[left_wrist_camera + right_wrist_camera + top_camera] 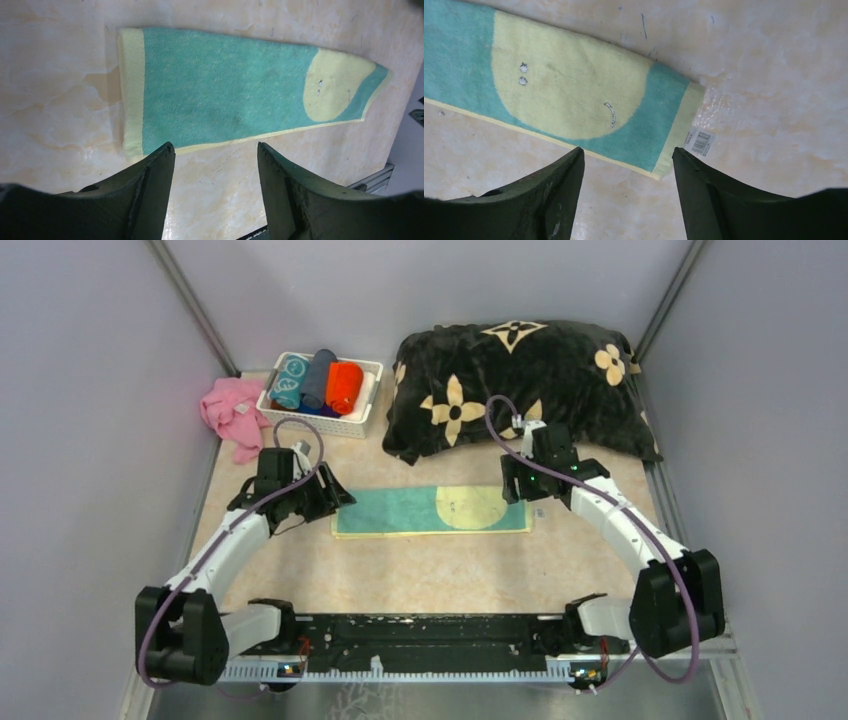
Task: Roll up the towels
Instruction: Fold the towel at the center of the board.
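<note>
Here is the pale yellow and teal towel (430,510), lying flat in a long narrow strip across the middle of the surface (420,570), its length running left to right. No turn is in it yet, so the rolling of this one has not begun.

The left hand (335,498) sits at the strip's left end, by the pale yellow band. Its wrist view shows both fingers (150,190) spread well apart with only bare surface between them, so it grips nothing. The right hand (520,485) sits over the right end, just past the big yellow circle. Its fingers (704,195) are spread just as wide, also empty, with a small white label (700,141) poking out from the towel's corner just beyond them.

At the far left, a white basket (310,422) holds finished rolls: a teal circle-print towel (290,380), a grey-blue one (320,375) and an orange-red towel (345,385). A pink cloth (232,415) lies crumpled just left of the basket, and the black flowered cushion (520,380) fills the far right.

My read is that the strip is laid out and ready, and the roll starts next. That calls for one hand to drop onto a short end, pinch the edge and tip it over onto the strip. The other hand should steady the cloth so it does not slide. Which end leads, I cannot tell.
</note>
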Controlling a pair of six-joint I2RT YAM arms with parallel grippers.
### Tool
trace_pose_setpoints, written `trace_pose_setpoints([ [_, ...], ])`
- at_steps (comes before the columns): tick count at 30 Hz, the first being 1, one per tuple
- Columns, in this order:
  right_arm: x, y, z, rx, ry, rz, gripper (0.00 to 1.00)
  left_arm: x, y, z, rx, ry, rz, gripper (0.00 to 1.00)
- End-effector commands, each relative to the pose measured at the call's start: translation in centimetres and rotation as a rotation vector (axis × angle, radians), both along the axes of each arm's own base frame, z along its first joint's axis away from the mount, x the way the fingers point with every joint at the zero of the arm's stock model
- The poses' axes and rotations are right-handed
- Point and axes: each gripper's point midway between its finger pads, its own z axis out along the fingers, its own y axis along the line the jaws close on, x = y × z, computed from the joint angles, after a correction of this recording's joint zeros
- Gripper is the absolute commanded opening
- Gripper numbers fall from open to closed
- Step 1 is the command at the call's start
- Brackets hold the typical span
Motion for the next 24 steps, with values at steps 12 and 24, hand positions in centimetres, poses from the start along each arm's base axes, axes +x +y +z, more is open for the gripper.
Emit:
trace_pose_setpoints([
  [12, 6.7, -0.8, -5.2, 0.335, 0.056, -0.201, 0.47, 3.2, -2.1, -5.2, -0.096, 0.058, 0.015, 0.58],
  [24, 9.5, -5.0, -6.5, 0.306, 0.055, -0.289, 0.45, 0.9, -1.7, -8.7, -0.077, 0.153, 0.018, 0.61],
])
